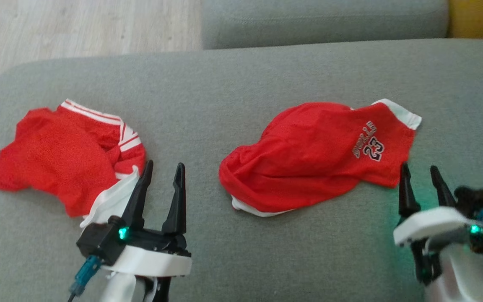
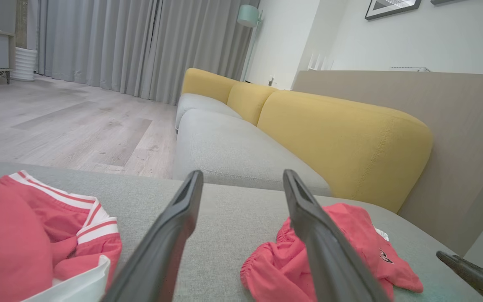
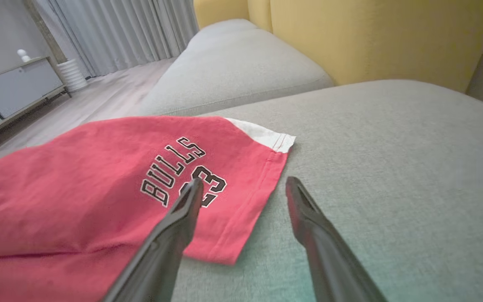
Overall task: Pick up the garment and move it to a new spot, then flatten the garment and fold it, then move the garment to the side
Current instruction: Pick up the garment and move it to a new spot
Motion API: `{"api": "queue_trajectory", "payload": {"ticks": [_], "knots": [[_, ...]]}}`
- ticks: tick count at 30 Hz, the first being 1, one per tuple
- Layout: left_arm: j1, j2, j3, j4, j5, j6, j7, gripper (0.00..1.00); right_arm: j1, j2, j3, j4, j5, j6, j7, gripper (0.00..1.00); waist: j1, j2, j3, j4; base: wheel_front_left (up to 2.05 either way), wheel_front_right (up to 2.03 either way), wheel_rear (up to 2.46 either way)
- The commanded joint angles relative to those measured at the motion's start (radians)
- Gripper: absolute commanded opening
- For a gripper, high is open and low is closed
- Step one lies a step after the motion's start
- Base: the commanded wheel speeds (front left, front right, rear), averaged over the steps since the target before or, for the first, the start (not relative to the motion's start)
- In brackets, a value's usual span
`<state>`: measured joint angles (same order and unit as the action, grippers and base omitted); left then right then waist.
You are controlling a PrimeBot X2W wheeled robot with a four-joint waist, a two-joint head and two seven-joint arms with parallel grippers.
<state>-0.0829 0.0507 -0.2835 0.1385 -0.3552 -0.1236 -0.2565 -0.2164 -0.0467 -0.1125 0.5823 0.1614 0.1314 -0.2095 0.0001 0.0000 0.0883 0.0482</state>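
- Left jaws: released, the two dark fingers (image 1: 138,193) spread wide with nothing between them, only bare grey sofa seat (image 1: 241,84).
- Right jaws: released as well, fingers (image 1: 405,193) apart and holding nothing.
- Just beside the left jaws, on their outer side: red garment with white stripes (image 1: 57,155), crumpled. Its white edge lies against the outer finger in the head view; cannot tell whether they touch.
- Between the two pairs of jaws: red BULLS 23 garment (image 1: 312,155), lying loosely bunched on the sofa seat and nearer the right jaws.
- In the right wrist view, the inner finger of the right jaws crosses the "23" print near the hem corner, and the outer finger sits over bare cushion beside that hem. Contact with the cloth cannot be told.
- The white-trimmed corner of that garment points away from the right jaws.
- The two garments are well apart, with bare cushion between them.
- Beyond both jaws: second grey seat cushion (image 1: 325,21), then yellow back cushions (image 2: 342,138).
- Farther out, past the left jaws: pale wood floor (image 1: 78,25) and grey curtains (image 2: 141,42).
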Motion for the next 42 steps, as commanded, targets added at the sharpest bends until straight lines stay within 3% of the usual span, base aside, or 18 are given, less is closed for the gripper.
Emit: {"api": "queue_trajectory", "payload": {"ticks": [1, 5, 12, 13, 14, 19, 23, 28, 34, 40, 41, 42], "knots": [[-0.052, 0.0, 0.025, -0.029, 0.0, -0.002, -0.005, 1.0, -0.062, -0.004, 0.01, 0.007, 0.02, -0.001, 0.008, 1.0, -0.0001, 0.0, 0.021, 0.019, 0.0, 0.0, 0.0], [-0.066, 0.0, 0.008, -0.023, -0.002, -0.004, -0.005, 1.0, -0.158, -0.004, -0.021, 0.157, 0.077, -0.001, 0.042, 1.0, -0.0001, 0.0, 0.05, 0.049, 0.0, 0.0, 0.0], [-0.087, 0.0, 0.002, -0.019, -0.01, -0.005, -0.005, 1.0, -0.272, -0.004, -0.069, 0.381, 0.071, -0.001, 0.057, 1.0, -0.0001, 0.0, 0.083, 0.085, 0.0, 0.0, 0.0], [-0.088, 0.0, 0.002, -0.019, -0.009, -0.005, -0.005, 1.0, -0.285, -0.004, -0.069, 0.402, 0.07, -0.001, 0.051, 0.59, -0.0001, 0.0, 0.085, 0.087, 0.0, 0.0, 0.0], [-0.089, 0.0, 0.002, -0.018, -0.009, -0.005, -0.005, 1.0, -0.297, -0.004, -0.067, 0.418, 0.066, -0.001, 0.039, 0.0, -0.0001, 0.0, 0.086, 0.088, 0.0, 0.0, 0.0], [-0.091, 0.0, 0.005, -0.015, -0.011, -0.005, -0.005, 1.0, -0.357, -0.007, -0.049, 0.387, -0.041, -0.001, -0.039, 0.0, -0.0001, 0.0, 0.083, 0.087, 0.0, 0.0, 0.0], [-0.091, 0.0, 0.005, -0.011, -0.015, -0.006, -0.005, 1.0, -0.408, -0.009, -0.032, 0.235, -0.148, -0.001, -0.051, 0.0, -0.0001, 0.0, 0.068, 0.09, 0.0, 0.0, 0.0], [-0.089, 0.0, -0.004, -0.014, -0.025, -0.006, -0.005, 1.0, -0.482, -0.012, 0.001, 0.097, -0.186, -0.001, -0.051, 0.0, -0.0001, 0.0, 0.06, 0.11, 0.0, 0.0, 0.0], [-0.096, -0.001, -0.017, -0.025, -0.039, -0.004, -0.005, 1.0, -0.602, -0.061, 0.008, 0.088, -0.212, -0.001, -0.005, 0.0, -0.0001, 0.0, 0.087, 0.151, 0.0, 0.0, 0.0], [-0.111, -0.001, -0.034, -0.029, -0.054, -0.001, -0.005, 1.0, -0.741, -0.118, -0.024, 0.178, -0.252, -0.001, 0.009, 0.0, -0.0001, 0.0, 0.125, 0.209, 0.0, 0.0, 0.0], [-0.111, -0.001, -0.033, -0.029, -0.056, 0.0, -0.005, 1.0, -0.754, -0.129, -0.033, 0.209, -0.268, -0.001, 0.017, 0.87, -0.0001, 0.0, 0.127, 0.215, 0.0, 0.0, 0.0], [-0.111, -0.001, -0.034, -0.029, -0.057, 0.0, -0.005, 1.0, -0.762, -0.14, -0.046, 0.244, -0.289, -0.001, 0.031, 1.0, -0.0001, 0.0, 0.128, 0.221, 0.0, 0.0, 0.0]]}}
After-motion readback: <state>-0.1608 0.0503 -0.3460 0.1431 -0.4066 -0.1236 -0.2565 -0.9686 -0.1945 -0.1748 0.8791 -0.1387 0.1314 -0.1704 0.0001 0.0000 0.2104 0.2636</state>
